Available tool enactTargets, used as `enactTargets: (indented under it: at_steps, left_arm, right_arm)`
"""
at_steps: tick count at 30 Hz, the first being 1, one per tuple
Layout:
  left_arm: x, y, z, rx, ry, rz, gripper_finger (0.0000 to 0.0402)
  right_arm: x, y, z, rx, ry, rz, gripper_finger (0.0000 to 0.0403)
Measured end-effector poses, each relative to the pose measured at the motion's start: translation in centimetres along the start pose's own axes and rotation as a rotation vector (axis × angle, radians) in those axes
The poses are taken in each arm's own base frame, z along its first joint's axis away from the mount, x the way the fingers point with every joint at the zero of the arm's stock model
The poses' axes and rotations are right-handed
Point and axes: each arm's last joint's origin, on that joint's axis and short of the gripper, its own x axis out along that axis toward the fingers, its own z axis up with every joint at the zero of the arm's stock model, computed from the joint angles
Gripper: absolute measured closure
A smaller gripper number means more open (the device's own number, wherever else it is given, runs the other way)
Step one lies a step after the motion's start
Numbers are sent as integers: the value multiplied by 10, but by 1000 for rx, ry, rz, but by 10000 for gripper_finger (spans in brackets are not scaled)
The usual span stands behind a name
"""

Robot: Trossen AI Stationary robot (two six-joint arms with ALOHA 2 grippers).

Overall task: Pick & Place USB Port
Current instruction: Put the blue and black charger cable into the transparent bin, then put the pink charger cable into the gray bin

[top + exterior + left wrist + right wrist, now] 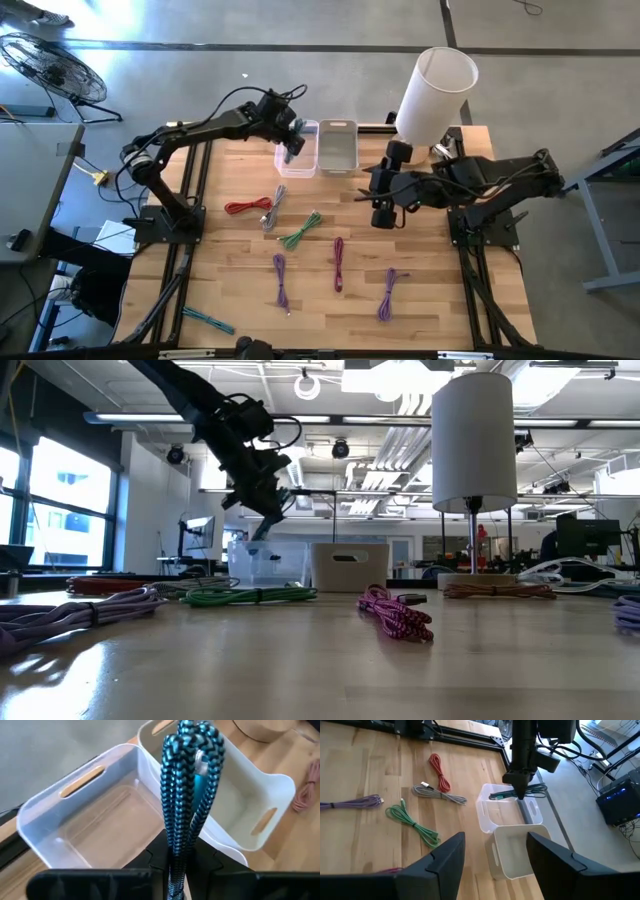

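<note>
The left gripper hangs over the clear bin at the far side of the table, clenched on a blue cable. Neither bin holds anything yet; at least eight cables wait. The right gripper idles, fingers spread.

A tall white lamp shade rises at the upper right of the wooden surface in the high view. Off the surface, a round wire fan sits on the grey floor at the upper left, and a pale desk fills the left edge. In the low view, windows line the left side, ceiling lights glow at the top, and a dark monitor stands at far right.
</note>
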Motion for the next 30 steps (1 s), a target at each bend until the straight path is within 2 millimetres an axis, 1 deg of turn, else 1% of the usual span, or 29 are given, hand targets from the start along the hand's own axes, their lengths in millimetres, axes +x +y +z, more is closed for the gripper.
enactTargets:
  at_steps: [4, 9, 14, 21, 25, 30]
  left_arm:
    - [0, 1, -1, -29, 8, -4, 341]
    - [-1, 7, -3, -79, 48, -16, 322]
    - [-2, 9, -5, -81, 74, -36, 295]
    - [-3, 19, -3, -113, 72, -49, 253]
    - [-4, 22, -2, -131, 76, -66, 249]
    - [-4, 21, 0, -97, 53, -68, 257]
  right_arm:
    - [0, 0, -1, -4, 5, 0, 199]
    - [0, 0, -2, -12, 19, 3, 199]
    - [-1, 1, -3, -14, 22, 6, 199]
    - [-3, 4, -3, -23, 17, 15, 199]
    - [-3, 4, -3, -26, 23, 13, 198]
    - [-3, 4, -4, -30, 28, 7, 198]
